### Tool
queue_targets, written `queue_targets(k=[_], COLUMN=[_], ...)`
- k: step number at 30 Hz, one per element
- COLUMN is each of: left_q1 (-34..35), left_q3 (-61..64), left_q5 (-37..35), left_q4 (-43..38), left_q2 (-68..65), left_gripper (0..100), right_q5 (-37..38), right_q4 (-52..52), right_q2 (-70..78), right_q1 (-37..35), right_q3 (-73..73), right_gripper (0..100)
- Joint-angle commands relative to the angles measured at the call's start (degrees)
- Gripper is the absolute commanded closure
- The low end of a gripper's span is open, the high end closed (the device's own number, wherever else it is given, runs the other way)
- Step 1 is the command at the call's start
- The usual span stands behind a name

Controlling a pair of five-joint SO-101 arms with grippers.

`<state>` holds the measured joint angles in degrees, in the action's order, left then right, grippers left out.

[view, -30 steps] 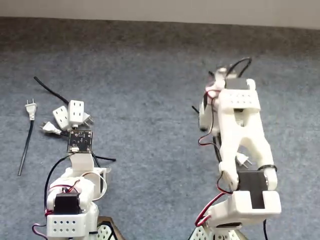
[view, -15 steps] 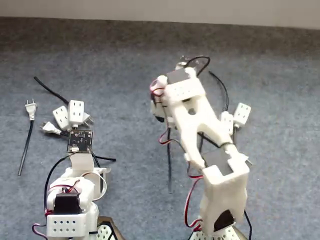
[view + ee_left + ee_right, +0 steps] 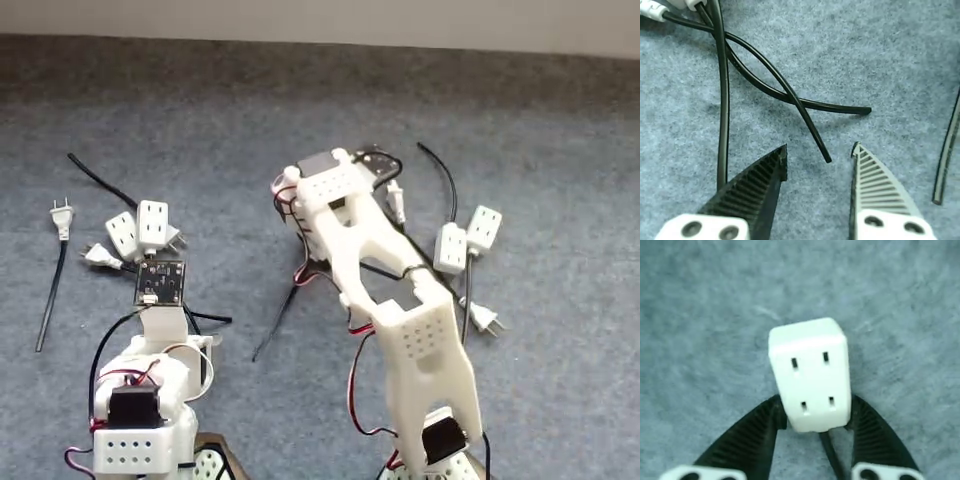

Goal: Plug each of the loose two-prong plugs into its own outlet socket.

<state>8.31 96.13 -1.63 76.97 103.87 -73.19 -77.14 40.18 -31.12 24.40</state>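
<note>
Prob. a robotics lab or hobby test bench, not a living space: a work surface (image 3: 250,110) is covered w/ grey felt-like carpet, two white printed arms (image 3: 135,400) (image 3: 425,345) w/ exposed wiring (image 3: 352,327) are mounted at its edge, and socket blocks (image 3: 152,222) on cut-off cords (image 3: 840,108) are scattered loose.

1. Your high camera is fixed above the table (image 3: 560,120), looking down and a little forward. Both arm bases sit at the near edge, and the table's far edge runs along the top.
2. Your left wrist camera rides at the tip of the left arm (image 3: 140,400). It aims down past the left gripper (image 3: 820,146), very close to the table, with black cables (image 3: 765,85) just ahead.
3. Those cables also lie beside the left arm in the high view, so the two views overlap there.
4. Your right wrist camera looks along the right gripper (image 3: 816,400), nearer still. A white socket block (image 3: 810,365) is right in front, with the table behind it.
</note>
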Motion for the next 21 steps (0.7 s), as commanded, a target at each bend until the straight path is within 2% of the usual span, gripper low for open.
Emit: queue_targets(k=[1,5,11,14,21], left_q1=[0.31,0.31,0.31,0.31,0.31], left_q3=[0.92,0.92,0.92,0.92,0.92], left_q5=[-0.18,-0.18,-0.18,-0.18,-0.18], left_q4=[0.26,0.26,0.26,0.26,0.26], left_q2=[0.13,0.13,0.13,0.13,0.13], left_gripper=[79,79,79,79,79], right_q5=[1.41,1.58,2.90,12.57,43.87], right_q4=[-2.95,-7.87,-16.48,-20.09,-23.60], right_q2=[-1.36,-3.82,-8.13,-11.30,-25.89], right_q1=[0.84,0.75,1.01,0.84,1.10], right_q3=[5.58,14.11,31.08,38.46,41.10], right_gripper=[61.0,48.8,47.8,47.8,47.8])
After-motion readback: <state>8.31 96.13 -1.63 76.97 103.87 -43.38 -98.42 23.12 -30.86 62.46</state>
